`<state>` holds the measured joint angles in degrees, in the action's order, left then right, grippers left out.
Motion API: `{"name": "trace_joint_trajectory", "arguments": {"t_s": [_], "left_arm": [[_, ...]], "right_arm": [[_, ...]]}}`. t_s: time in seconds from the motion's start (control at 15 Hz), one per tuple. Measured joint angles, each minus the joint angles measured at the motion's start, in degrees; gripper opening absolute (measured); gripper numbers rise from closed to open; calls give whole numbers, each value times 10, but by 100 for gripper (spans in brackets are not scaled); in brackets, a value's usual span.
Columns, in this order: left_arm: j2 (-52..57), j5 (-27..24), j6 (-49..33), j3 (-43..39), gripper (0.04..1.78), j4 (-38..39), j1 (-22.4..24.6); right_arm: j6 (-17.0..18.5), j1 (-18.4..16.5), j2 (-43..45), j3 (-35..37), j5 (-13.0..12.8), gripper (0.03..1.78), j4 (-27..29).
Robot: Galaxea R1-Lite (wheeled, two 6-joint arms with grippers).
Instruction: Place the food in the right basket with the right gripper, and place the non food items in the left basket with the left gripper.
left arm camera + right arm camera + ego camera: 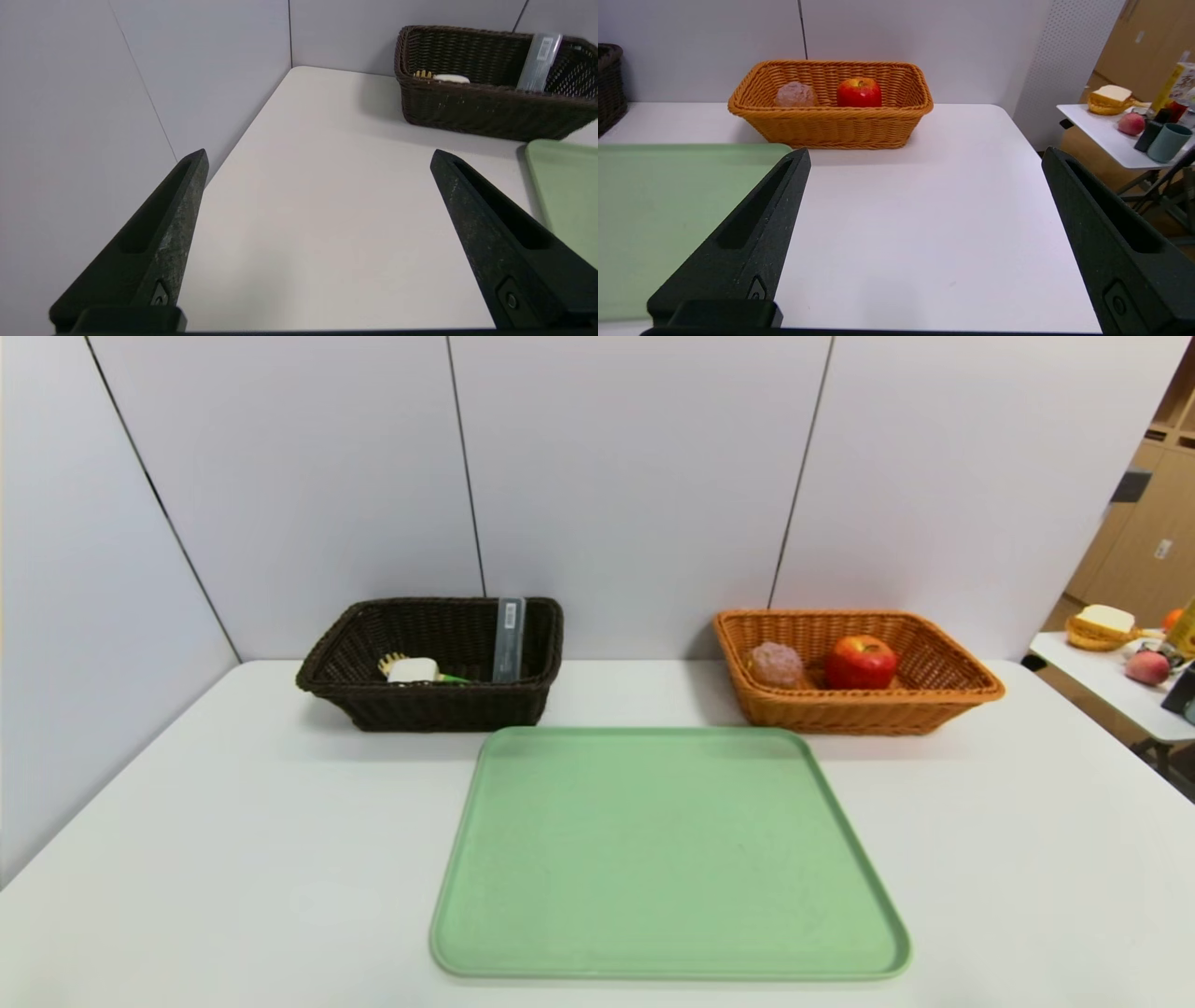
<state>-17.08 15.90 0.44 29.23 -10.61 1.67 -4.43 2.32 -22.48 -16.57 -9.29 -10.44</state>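
On the white table point(187, 821) in front of me sits a green tray point(667, 859), and nothing lies on it. Behind the tray stand my two baskets, well apart from each other.

My dark basket point(434, 667) is on my left. It holds a white brush point(413, 669) with a bit of green on it, and a clear flat case point(510, 639) that leans up against the far corner. Those are not food, so they are in the right home.

My orange basket point(854, 672) is on my right. A red apple point(860, 662) sits inside it, just beside a pale bumpy round food point(777, 664). I cannot tell just what that one is.

My left pincer point(317, 156) hangs well above the bare table, near the wall side, with its two fingers spread wide and holding nothing. My right pincer point(924, 156) hangs over the table on the other side of the tray, also spread wide and holding nothing.

I think the sorting is done, since I see nothing left to pick up. The good thing to do now is keep both arms back, away from the baskets, so I do not bump them or tip anything out. The little side table point(1111, 686) far off to my right has other food on it, but that is not mine to grab.
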Motion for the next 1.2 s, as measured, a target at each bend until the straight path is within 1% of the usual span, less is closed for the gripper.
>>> {"name": "trace_joint_trajectory", "arguments": {"t_s": [0.13,0.2,0.27,0.33,0.4,0.47,0.53,0.6,0.67,0.73,0.8,0.87,1.0,1.07,1.2], "left_arm": [[84,-22,50,-47,168,1,-3],[113,-39,67,-64,168,4,-5],[133,-52,75,-74,168,9,-6],[147,-59,76,-85,169,11,-7],[156,-66,77,-100,169,14,-7],[162,-74,77,-119,169,21,-7],[166,-79,77,-145,169,34,-7],[169,-83,77,-178,169,60,-7],[170,-87,81,-218,169,92,-7],[171,-96,88,-253,169,128,-8],[172,-112,91,-272,169,163,-7],[172,-130,89,-282,169,167,-7],[172,-167,58,-290,169,134,-8],[172,-172,47,-291,169,120,-8],[172,-171,27,-292,169,127,-8]], "right_arm": [[-22,-9,95,14,13,171,54],[-38,-12,136,24,22,171,70],[-56,-15,166,39,33,171,65],[-70,-18,187,66,41,171,45],[-78,-19,198,91,47,171,22],[-86,-20,209,127,61,171,-14],[-84,-21,215,146,76,171,-33],[-74,-21,220,156,92,171,-29],[-60,-21,222,160,103,171,-1],[-45,-22,225,163,117,171,44],[-35,-22,225,164,121,171,80],[-27,-22,226,165,123,171,103],[-16,-22,226,165,122,171,108],[-6,-22,226,165,121,171,108],[3,-22,226,165,117,171,108]]}}
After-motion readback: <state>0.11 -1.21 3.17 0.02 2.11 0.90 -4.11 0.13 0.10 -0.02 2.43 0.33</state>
